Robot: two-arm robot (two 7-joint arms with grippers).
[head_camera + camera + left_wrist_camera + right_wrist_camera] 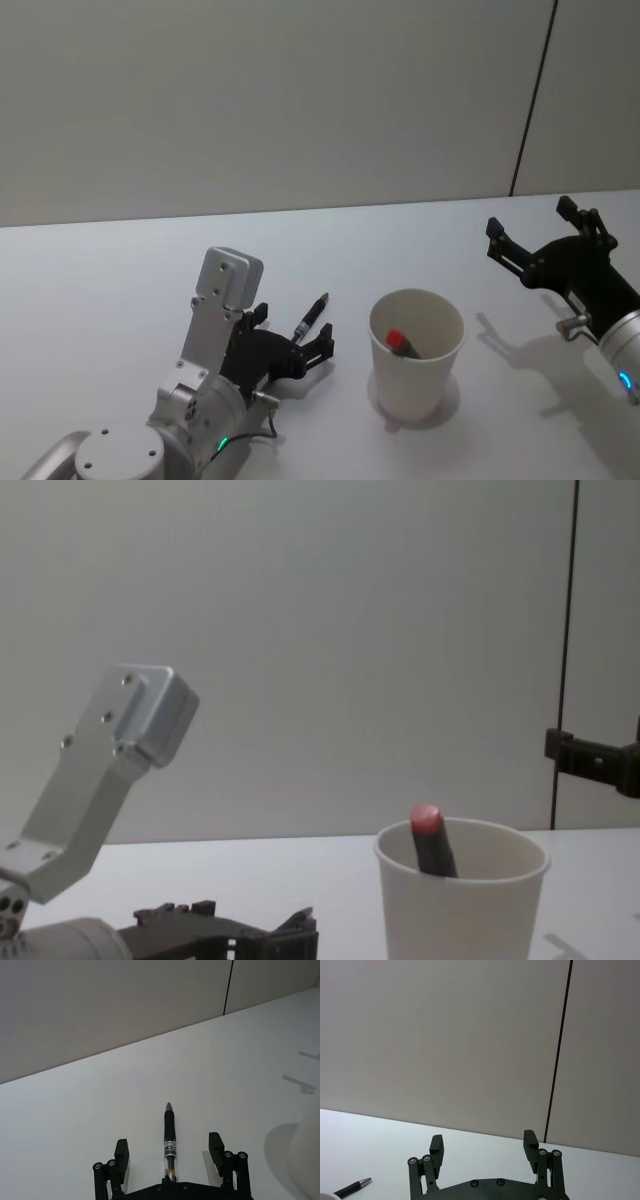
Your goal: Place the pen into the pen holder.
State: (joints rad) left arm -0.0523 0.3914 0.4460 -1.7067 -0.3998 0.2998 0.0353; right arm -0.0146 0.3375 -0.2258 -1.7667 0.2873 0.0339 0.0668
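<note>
Straddling the black pen (170, 1132) with my left gripper (293, 330) — jaws spread, not touching — red-capped pen (397, 342) in pen holder (420, 388) nearby, right gripper (531, 220) aloft, jaws spread.

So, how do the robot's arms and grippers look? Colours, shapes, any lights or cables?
The left gripper and the right gripper are matte black, each with two flat fingers on pinned linkages. The arms are silver-grey metal with round joints. The left wrist carries a boxy silver bracket, a green light and a thin black cable; the right wrist shows a blue light.
</note>
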